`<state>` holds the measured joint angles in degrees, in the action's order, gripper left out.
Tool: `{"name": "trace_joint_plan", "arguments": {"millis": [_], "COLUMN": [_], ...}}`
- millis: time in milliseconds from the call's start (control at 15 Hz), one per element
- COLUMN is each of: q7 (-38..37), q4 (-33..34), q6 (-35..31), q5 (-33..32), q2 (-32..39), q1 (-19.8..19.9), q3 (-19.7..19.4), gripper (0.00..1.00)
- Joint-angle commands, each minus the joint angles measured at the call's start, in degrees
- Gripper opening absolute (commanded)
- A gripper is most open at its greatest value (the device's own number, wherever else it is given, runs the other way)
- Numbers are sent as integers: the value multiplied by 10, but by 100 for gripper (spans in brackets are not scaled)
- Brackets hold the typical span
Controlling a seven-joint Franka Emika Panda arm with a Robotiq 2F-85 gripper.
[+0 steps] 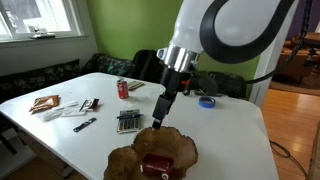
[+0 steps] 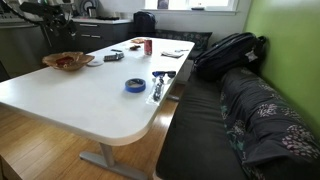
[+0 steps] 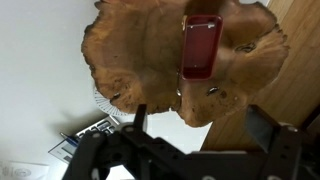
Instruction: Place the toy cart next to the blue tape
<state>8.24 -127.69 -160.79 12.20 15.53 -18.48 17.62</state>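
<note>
Your end effector (image 1: 160, 113) hangs in the air over the wooden bowl (image 1: 181, 146), above the bowl's far edge. In the wrist view the end effector (image 3: 200, 135) is spread wide, and its two dark fingers (image 3: 135, 122) have nothing between them. It is holding nothing.

The toy cart (image 1: 155, 164) sits inside the wooden bowl. The wrist view shows the toy cart (image 3: 202, 47) lying on the brown wood (image 3: 130, 50), out in front of the fingers and not touching them.

The blue tape (image 1: 207, 102) lies flat on the white surface (image 1: 235, 135), well apart from the bowl, on its far side. In an exterior view, the blue tape (image 2: 135, 85) lies near the edge of the surface (image 2: 90, 105), and the bowl (image 2: 67, 62) is far from it. You can make out the cart in that view as a red shape in the bowl.

A calculator (image 1: 128, 122) lies just beside the bowl. A red can (image 1: 123, 90) stands upright farther from the bowl than the calculator.
</note>
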Motion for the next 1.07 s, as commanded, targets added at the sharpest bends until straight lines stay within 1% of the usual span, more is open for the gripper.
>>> {"name": "trace_joint_plan", "arguments": {"millis": [0, 67, 133, 200, 333, 400, 733, 867, 1000], "q7": [-66, -86, -59, -67, -73, -80, -80, -76, -72], "q4": [36, 44, 24, 31, 37, 47, 87, 99, 113], "q6": [-1, 42, 3, 17, 24, 38, 100, 107, 103], "q5": [-5, -30, -18, -22, -24, -34, -38, -31, -27], "q2": [55, 58, 43, 50, 58, 67, 130, 151, 171], "q1": [6, -2, 11, 11, 11, 4, 2, 6, 8], "q3": [1, -13, 6, 2, -1, -6, -8, -5, -1], "gripper": [100, 100, 100, 100, 100, 100, 100, 100, 89]}}
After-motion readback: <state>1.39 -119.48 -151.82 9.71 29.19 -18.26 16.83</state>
